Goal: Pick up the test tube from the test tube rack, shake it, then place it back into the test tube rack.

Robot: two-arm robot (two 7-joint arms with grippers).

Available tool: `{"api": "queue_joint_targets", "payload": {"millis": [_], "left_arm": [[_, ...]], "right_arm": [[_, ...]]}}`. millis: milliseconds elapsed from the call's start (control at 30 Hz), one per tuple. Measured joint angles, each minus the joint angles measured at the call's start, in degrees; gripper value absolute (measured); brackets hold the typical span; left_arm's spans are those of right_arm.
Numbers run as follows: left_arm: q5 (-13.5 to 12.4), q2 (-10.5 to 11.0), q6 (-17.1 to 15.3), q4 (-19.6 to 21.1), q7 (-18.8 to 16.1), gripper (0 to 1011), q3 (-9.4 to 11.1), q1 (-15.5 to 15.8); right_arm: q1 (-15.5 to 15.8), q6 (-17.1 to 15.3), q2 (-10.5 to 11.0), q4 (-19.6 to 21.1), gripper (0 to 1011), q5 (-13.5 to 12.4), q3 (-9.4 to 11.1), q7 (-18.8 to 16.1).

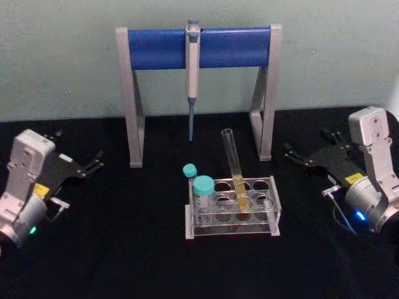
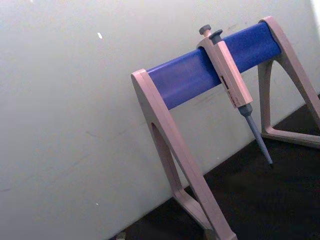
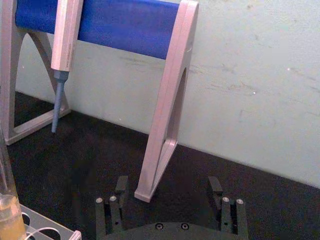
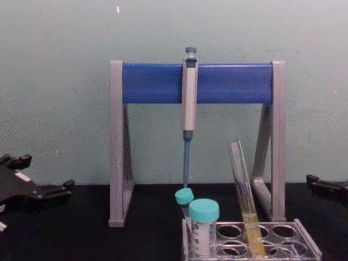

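- No brand name or writing can be read anywhere; the markings include small yellow stickers on both grippers, too small to make out.
- The left gripper (image 1: 95, 163) rests low over the black table (image 1: 124, 249) at the left, its dark fingers spread apart and holding nothing, pointing inward toward the stand.
- The right gripper (image 1: 298, 156) sits likewise at the right, angled inward; the right wrist view shows its two fingers (image 3: 116, 200) standing wide apart with nothing between them, aimed at the foot of the pipette stand (image 1: 134, 99).
- The test tube (image 1: 234, 177) stands in the test tube rack (image 1: 232, 210), between the two grippers and well apart from each, a little nearer the right one. It leans slightly, with yellow liquid in its lower part.
- Two teal-capped tubes (image 1: 202, 193) occupy the rack's end nearer the left gripper.
- A pipette (image 1: 192, 75) hangs from the blue bar of the stand, beyond the rack from both grippers.
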State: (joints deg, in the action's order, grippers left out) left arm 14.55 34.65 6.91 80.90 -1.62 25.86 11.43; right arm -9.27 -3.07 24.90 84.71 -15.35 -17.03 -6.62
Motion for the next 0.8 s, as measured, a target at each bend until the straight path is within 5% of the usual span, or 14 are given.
{"api": "queue_joint_targets", "payload": {"millis": [800], "left_arm": [[0.0, 0.0, 0.0, 0.0, 0.0, 1001, 0.0, 0.0]], "right_arm": [[0.0, 0.0, 0.0, 0.0, 1000, 0.0, 0.0, 0.0]]}}
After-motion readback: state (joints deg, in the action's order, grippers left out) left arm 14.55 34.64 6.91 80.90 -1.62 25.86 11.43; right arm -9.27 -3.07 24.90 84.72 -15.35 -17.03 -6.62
